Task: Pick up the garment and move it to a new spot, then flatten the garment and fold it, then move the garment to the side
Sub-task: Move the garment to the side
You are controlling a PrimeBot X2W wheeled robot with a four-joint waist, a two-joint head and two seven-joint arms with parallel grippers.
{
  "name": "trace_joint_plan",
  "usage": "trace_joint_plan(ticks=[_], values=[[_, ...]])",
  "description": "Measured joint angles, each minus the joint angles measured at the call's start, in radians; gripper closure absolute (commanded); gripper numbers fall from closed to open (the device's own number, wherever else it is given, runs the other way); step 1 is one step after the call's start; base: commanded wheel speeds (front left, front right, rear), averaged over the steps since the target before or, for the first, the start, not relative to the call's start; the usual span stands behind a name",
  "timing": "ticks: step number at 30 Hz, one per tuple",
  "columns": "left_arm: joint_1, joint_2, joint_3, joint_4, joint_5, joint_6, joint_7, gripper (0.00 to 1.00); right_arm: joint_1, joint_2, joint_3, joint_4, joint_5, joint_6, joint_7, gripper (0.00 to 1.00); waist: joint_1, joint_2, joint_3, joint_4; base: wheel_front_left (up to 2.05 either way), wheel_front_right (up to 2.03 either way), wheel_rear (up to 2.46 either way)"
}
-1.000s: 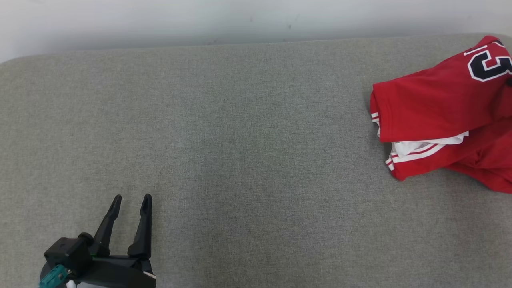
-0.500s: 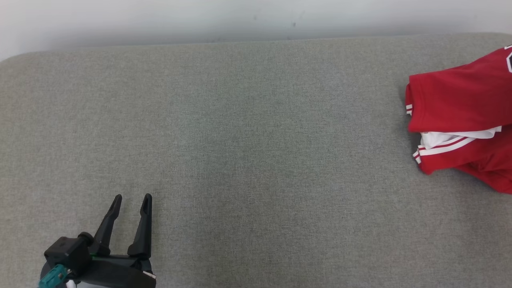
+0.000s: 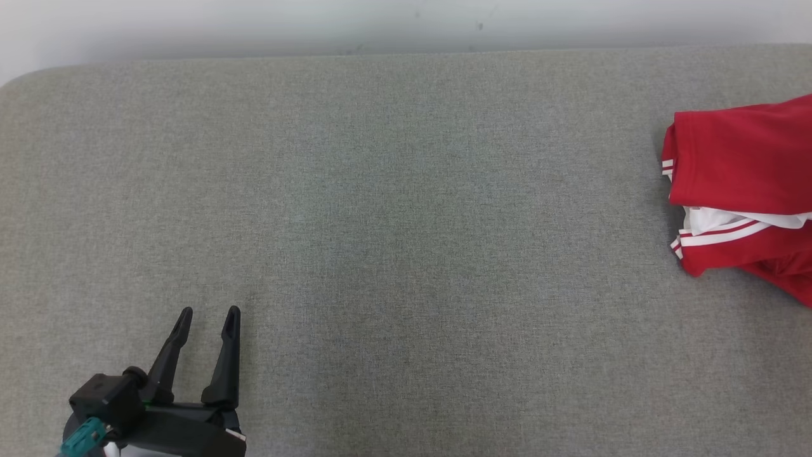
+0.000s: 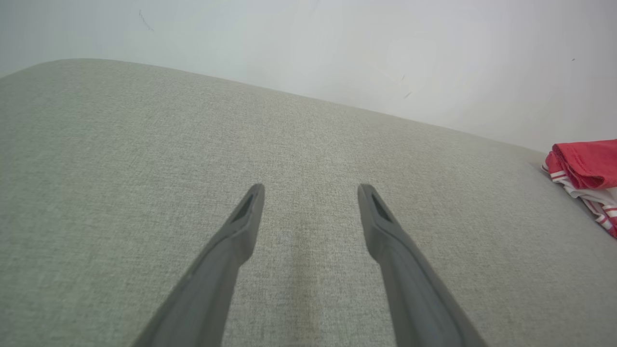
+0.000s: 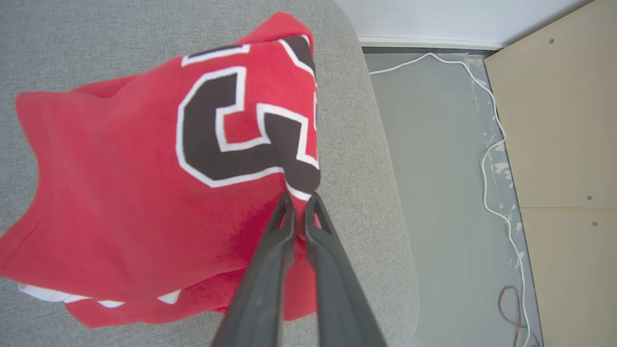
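Garment point(image 3: 739, 158): one, red, lying well to the right of the left pincer point(image 3: 209, 311). Pincers: two. Left pincer stands wide, holding nothing, over the grey tabletop point(image 3: 406, 190). Right wrist view adds the black numeral point(image 5: 207, 144), the floor point(image 5: 434, 168) and one white cable point(image 5: 487, 144). Right pincer point(image 5: 300, 198), nearly closed, pinches a garment fold at its fingertips.

Red garment point(image 3: 742, 158), white-striped trim, black white-edged numeral, loosely folded, right end of grey cushion point(image 3: 380, 222)
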State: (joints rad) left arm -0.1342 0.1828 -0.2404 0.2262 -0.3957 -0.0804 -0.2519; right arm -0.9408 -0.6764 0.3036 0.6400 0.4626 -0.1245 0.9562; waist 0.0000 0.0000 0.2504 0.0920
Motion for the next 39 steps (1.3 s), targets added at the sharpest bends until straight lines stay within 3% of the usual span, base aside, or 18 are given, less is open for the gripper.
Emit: trace_joint_plan(ticks=[1,13,20,32,39], values=[[0.000,0.000,0.000,0.001,0.000,0.000,0.000,0.00,0.000,0.000,0.000,0.001,-0.002,0.000,0.000,0.00,0.0000,0.0000,0.000,0.000,0.00,0.00,0.00],[-0.001,-0.012,0.002,0.031,0.001,-0.001,0.000,0.00,-0.019,0.008,0.003,0.006,-0.027,0.002,-0.018,0.00,0.0000,0.0000,-0.035,-0.013,0.00,0.00,0.00],[-0.014,-0.025,0.007,0.051,0.006,0.000,0.000,0.00,-0.018,0.069,-0.070,-0.063,0.085,0.072,-0.184,0.00,-0.0001,0.0000,-0.083,-0.021,0.00,0.00,0.00],[0.055,-0.023,0.059,0.049,0.006,0.031,0.000,0.00,0.242,0.171,-0.131,-0.269,0.162,0.103,-0.446,0.00,-0.0001,-0.0001,-0.176,-0.048,0.00,0.00,0.00],[0.088,-0.018,0.070,0.023,0.018,0.046,0.000,0.00,0.383,0.224,-0.154,-0.416,0.173,0.098,-0.582,0.00,-0.0002,0.0000,-0.229,-0.074,0.00,0.00,0.00]])
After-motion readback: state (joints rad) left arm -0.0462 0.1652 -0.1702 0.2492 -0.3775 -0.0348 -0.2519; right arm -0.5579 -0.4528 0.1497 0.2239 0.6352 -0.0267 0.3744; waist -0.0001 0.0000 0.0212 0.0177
